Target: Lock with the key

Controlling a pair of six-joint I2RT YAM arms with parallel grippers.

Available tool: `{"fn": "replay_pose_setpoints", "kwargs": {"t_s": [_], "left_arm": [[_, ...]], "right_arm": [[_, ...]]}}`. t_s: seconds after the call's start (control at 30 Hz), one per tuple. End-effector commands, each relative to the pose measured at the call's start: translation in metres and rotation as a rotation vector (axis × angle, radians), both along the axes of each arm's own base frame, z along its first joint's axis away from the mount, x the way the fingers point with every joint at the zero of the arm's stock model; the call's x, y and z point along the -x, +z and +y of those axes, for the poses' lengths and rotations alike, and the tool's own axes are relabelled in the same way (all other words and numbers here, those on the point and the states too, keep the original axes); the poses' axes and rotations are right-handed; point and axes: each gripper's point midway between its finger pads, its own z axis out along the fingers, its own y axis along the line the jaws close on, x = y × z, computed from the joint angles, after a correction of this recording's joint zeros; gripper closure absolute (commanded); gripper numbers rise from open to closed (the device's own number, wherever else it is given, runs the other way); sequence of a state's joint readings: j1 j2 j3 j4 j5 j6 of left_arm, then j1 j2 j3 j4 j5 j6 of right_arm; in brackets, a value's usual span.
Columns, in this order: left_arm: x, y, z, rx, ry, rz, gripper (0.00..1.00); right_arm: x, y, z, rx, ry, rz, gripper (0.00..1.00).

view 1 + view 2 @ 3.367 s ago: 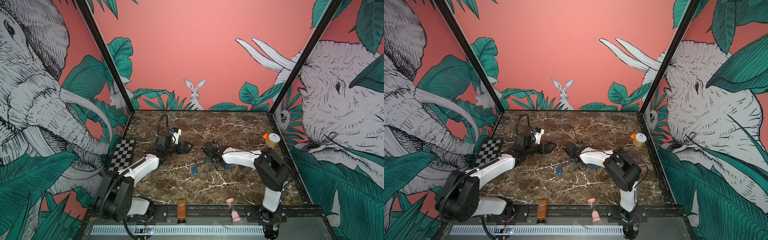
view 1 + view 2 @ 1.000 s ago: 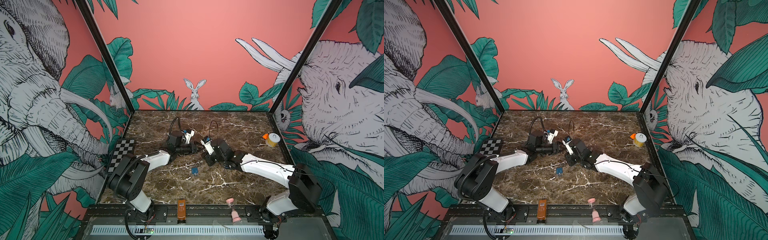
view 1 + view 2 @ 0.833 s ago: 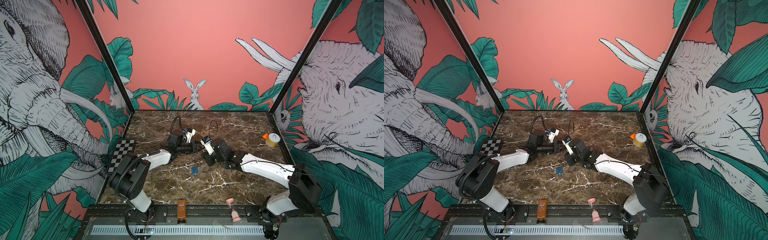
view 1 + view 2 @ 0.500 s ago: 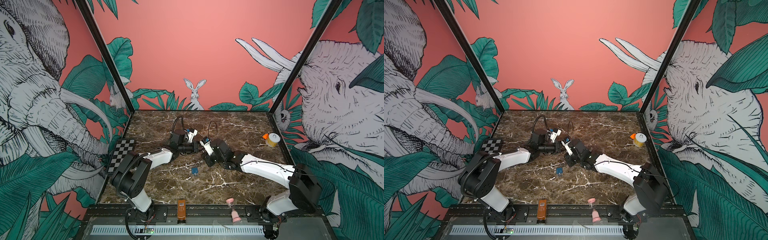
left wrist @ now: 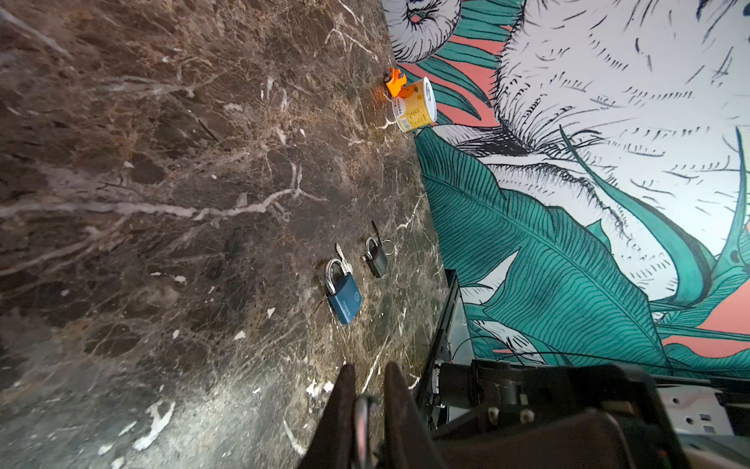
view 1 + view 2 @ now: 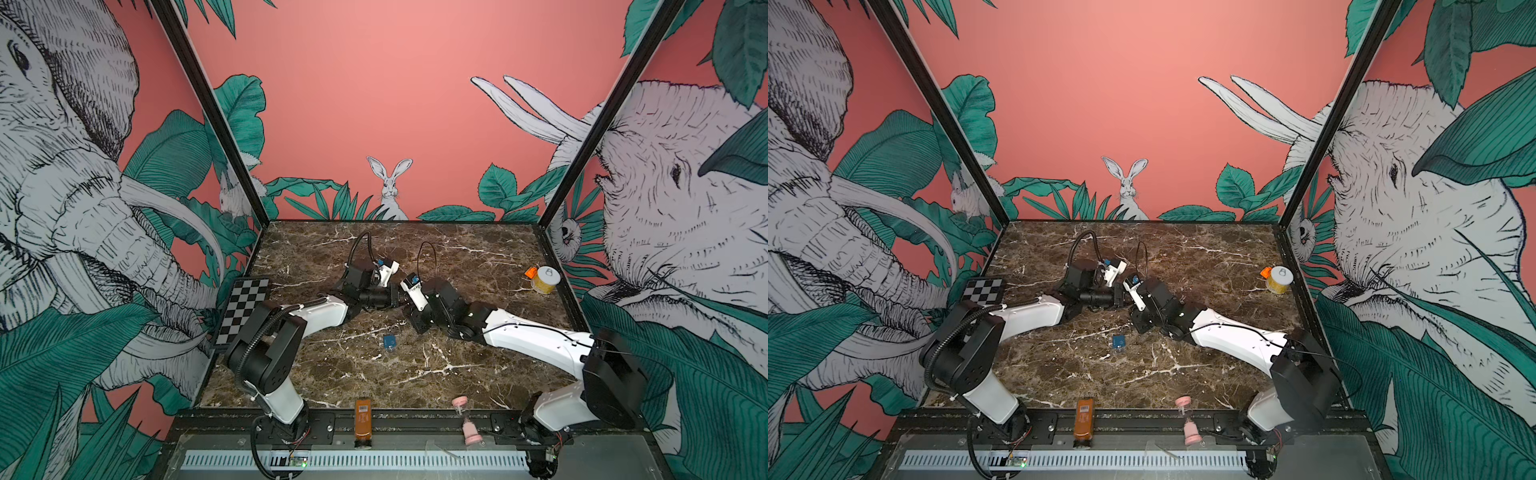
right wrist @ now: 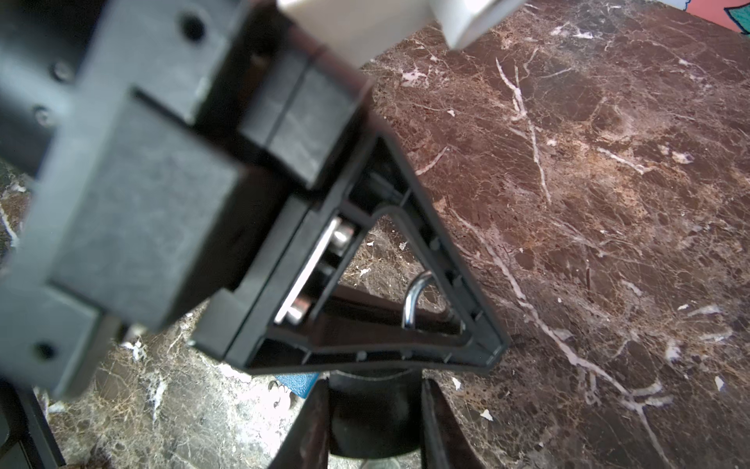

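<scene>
The marble table point(image 6: 457, 374) sat boxed in by mural walls point(image 6: 104, 208), with bare stone open at front and back. A can point(image 6: 545, 280) hugged the right edge and a checkerboard point(image 6: 243, 309) the left. Mid-table, the right gripper point(image 7: 373, 385) clamped a black lock point(image 7: 373, 410), and the left gripper point(image 5: 368, 369) pinched its shackle point(image 7: 413, 298). A blue padlock point(image 5: 344, 298) lay apart in front, a key point(image 5: 340, 253) just beside it. Seconds earlier the grippers had stood apart, and the left jaws had since narrowed.

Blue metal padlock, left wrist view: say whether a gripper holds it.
No, the blue metal padlock lies free on the brown marble table.
</scene>
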State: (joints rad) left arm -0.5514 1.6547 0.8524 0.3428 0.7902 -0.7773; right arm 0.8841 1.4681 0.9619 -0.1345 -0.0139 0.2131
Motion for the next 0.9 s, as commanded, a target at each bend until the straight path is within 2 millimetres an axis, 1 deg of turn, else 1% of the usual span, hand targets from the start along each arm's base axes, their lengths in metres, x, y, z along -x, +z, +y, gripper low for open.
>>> {"fn": "replay_pose_setpoints", "kwargs": {"t_s": [0.0,0.07,0.27,0.33,0.43,0.53,0.67,0.8,0.87], "left_arm": [[-0.002,0.011,-0.005,0.017,-0.013,-0.029,0.88],[-0.003,0.011,-0.005,0.019,-0.013,-0.029,0.9],[-0.004,0.013,-0.007,0.034,-0.011,-0.03,1.0],[-0.005,0.014,-0.007,0.042,-0.007,-0.031,1.0],[-0.005,0.018,-0.006,0.049,0.002,-0.041,1.0],[-0.008,0.026,-0.006,0.06,0.017,-0.06,1.0],[-0.016,0.044,-0.004,0.098,0.056,-0.082,1.0],[-0.023,0.061,-0.003,0.145,0.097,-0.097,1.0],[-0.027,0.073,-0.004,0.185,0.112,-0.102,1.0]], "right_arm": [[-0.001,0.021,0.004,-0.037,0.008,-0.058,0.73],[-0.002,0.02,0.003,-0.03,0.005,-0.06,0.73],[-0.006,0.023,0.002,-0.026,-0.018,-0.069,0.7],[-0.007,0.024,0.001,-0.027,-0.029,-0.074,0.69],[-0.009,0.027,0.001,-0.039,-0.044,-0.073,0.62],[-0.008,0.03,0.002,-0.059,-0.054,-0.064,0.56],[-0.01,0.049,-0.007,-0.124,-0.096,-0.087,0.45],[-0.013,0.074,-0.021,-0.219,-0.126,-0.122,0.41],[-0.016,0.087,-0.03,-0.264,-0.148,-0.14,0.41]]}}
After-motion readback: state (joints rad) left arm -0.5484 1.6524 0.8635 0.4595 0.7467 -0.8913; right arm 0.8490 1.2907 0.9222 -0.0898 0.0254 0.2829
